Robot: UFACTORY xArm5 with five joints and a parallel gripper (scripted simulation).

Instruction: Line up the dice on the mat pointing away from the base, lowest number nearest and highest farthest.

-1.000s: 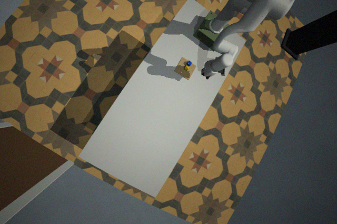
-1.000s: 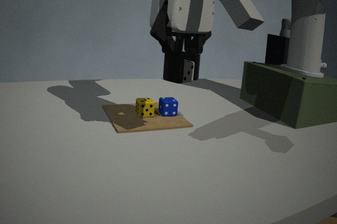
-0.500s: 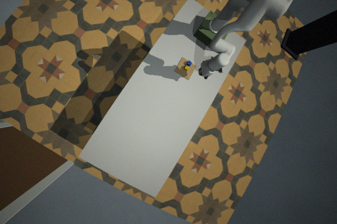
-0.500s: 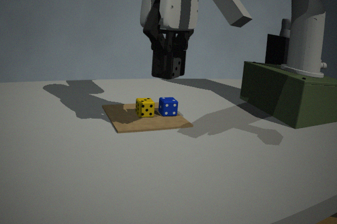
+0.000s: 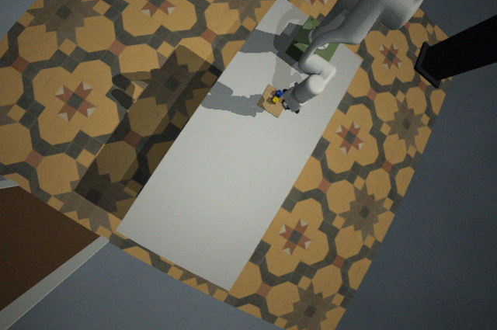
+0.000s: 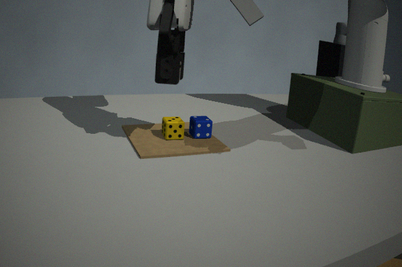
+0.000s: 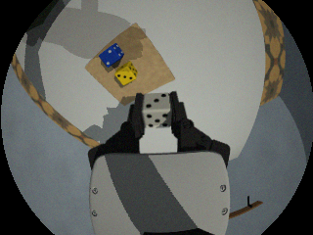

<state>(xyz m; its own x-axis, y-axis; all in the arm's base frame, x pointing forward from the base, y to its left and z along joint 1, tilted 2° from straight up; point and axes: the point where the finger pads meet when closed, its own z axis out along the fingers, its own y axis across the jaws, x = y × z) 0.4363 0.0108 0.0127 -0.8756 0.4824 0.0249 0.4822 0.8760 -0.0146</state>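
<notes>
My gripper [image 7: 156, 101] [image 6: 168, 79] is shut on the white die [image 7: 156, 111], held high above table level. Its face toward the palm shows several pips, its other visible face three. The white die is hidden behind a finger in the exterior view. The tan mat [image 5: 273, 111] [image 6: 155, 149] [image 7: 153, 72] lies flat on the table. The blue die [image 5: 279, 93] [image 6: 201, 127] [image 7: 111, 55] and the yellow die [image 5: 275, 99] [image 6: 174, 129] [image 7: 126, 74] lie flat on it, slightly apart. Two pips show on top of blue, three on top of yellow. Blue is nearer the base.
The robot's base stands on a green block [image 5: 329, 52] [image 6: 328, 121], to the right of the mat in the exterior view. The white table [image 5: 224, 182] [image 6: 181, 205] extends well beyond the mat. A black post [image 5: 461, 51] stands beyond the table in the top view.
</notes>
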